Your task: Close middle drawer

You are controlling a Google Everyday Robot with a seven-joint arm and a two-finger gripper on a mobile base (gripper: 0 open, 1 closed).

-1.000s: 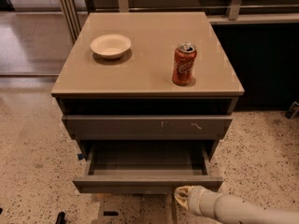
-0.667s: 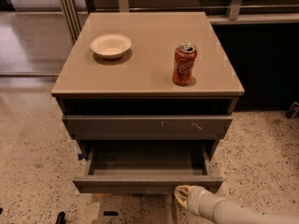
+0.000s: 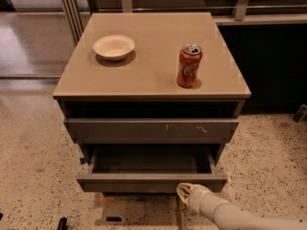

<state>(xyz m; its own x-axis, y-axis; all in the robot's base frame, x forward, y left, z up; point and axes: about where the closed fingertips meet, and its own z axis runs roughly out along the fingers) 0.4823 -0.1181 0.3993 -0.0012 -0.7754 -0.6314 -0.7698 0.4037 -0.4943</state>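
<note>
Pincer (image 3: 184,191) sits low in the frame, right of centre, at the front panel of the open middle drawer (image 3: 144,182); it is shut.

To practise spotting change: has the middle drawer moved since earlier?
Yes: the middle drawer slid slightly inward, nearer the scratched drawer front; the gripper is at its front panel.

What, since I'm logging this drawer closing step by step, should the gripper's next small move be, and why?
Probably a short, straight push inward on the front of the middle drawer. It stands pulled out with its dark interior showing, and the gripper sits low at the right part of that front. Whether the two touch cannot be told.
</note>
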